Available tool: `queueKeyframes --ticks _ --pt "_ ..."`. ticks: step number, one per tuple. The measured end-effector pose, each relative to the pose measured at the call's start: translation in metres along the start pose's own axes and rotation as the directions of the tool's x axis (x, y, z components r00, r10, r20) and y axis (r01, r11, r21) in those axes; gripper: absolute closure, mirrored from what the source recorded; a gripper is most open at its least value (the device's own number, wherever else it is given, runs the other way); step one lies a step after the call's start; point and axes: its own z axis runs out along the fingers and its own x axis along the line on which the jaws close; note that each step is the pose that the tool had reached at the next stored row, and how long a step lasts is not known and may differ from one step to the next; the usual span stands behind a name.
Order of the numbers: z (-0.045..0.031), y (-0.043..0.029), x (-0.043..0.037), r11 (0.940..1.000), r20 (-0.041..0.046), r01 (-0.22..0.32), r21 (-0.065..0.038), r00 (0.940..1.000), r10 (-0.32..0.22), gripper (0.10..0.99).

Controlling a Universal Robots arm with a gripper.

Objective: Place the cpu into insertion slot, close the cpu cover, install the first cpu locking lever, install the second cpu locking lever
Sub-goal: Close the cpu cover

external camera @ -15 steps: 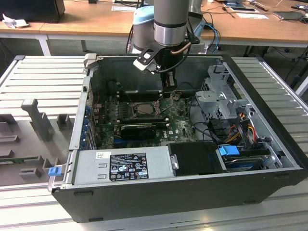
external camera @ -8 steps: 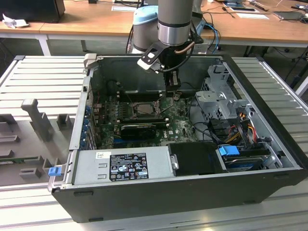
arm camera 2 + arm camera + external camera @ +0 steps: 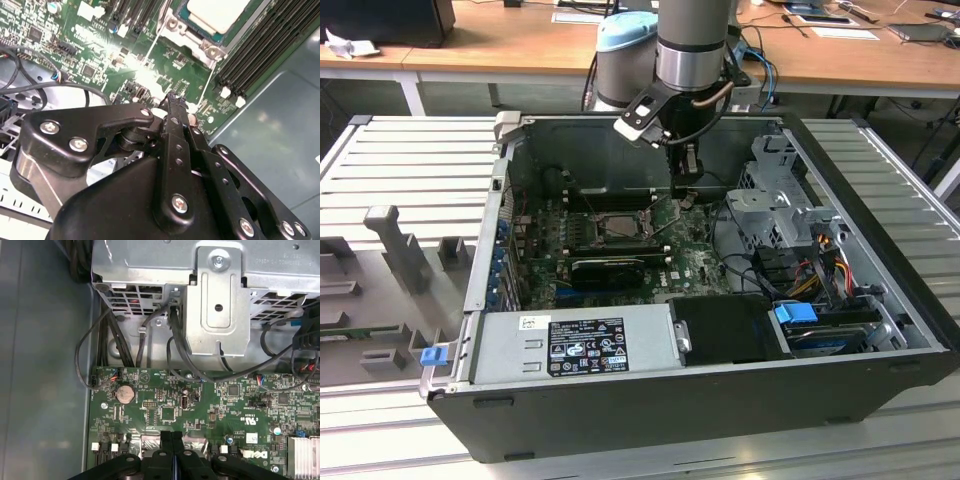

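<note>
The cpu [image 3: 217, 12] is a pale square lying in the insertion slot [image 3: 620, 228] on the green motherboard. The dull-metal cpu cover [image 3: 200, 39] stands open, raised off it on the gripper's side. One thin wire locking lever [image 3: 152, 47] runs along one side of the socket. The thin sides of the open cover reach towards my fingertips. My gripper [image 3: 685, 198] hangs inside the case just to the exterior view's right of the socket. Its black fingers are shut together in both wrist views [image 3: 172, 100] [image 3: 172, 436], close above the board, with nothing visibly held.
Long black RAM slots [image 3: 255, 50] flank the socket. A metal drive cage [image 3: 215, 295] with black cables [image 3: 125, 340] stands beyond the gripper. A long black card [image 3: 610, 268] and the power supply [image 3: 575, 345] lie nearer the case's front wall.
</note>
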Motion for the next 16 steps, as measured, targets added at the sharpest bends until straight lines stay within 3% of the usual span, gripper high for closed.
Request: queueKeyframes --ticks 4,13,16 --pt "0.0007 0.0097 -0.0002 1.0 -0.0001 0.001 0.0 1.0 -0.001 0.98" --pt "0.0019 0.0113 -0.0003 1.0 0.0003 0.001 0.0 1.0 -0.001 0.98" --pt "0.0026 0.0168 -0.0004 1.0 0.0001 0.001 0.001 1.0 -0.001 0.98"
